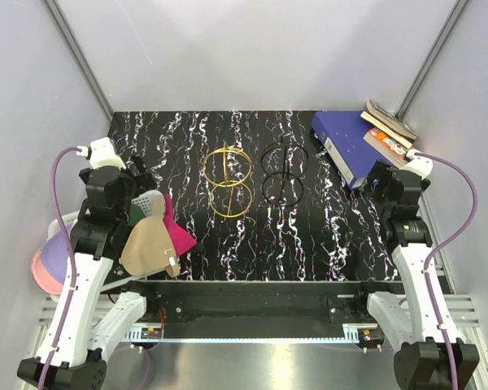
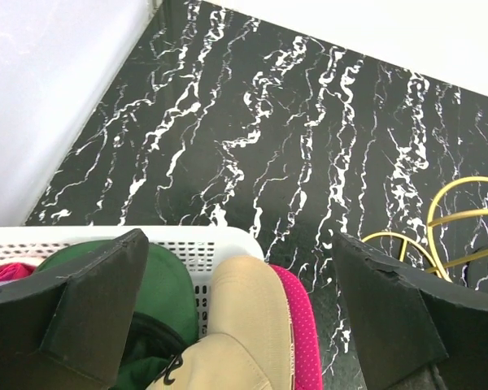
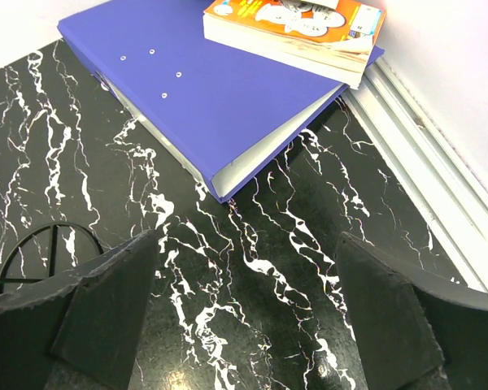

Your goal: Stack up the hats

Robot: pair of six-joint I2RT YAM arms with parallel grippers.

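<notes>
A tan hat [image 1: 150, 244] lies at the table's left front, over a magenta hat [image 1: 180, 236] and a dark green hat [image 1: 137, 214]. The left wrist view shows the tan hat [image 2: 244, 325], the magenta hat [image 2: 299, 325] and the green hat [image 2: 164, 284] below the fingers. A lavender hat [image 1: 55, 253] and a light pink hat [image 1: 39, 275] sit off the table's left edge. My left gripper [image 1: 142, 195] [image 2: 240, 244] is open and empty high above the back of the basket. My right gripper [image 1: 386, 183] [image 3: 244, 244] is open and empty over bare table at the right.
A white mesh basket [image 1: 152, 201] [image 2: 187, 240] lies under the hats. Gold wire rings [image 1: 228, 180] [image 2: 464, 227] and black wire rings [image 1: 283, 171] [image 3: 32, 252] stand mid-table. A purple binder [image 1: 346, 146] [image 3: 203, 89] with books [image 1: 390, 126] [image 3: 293, 28] is at the back right.
</notes>
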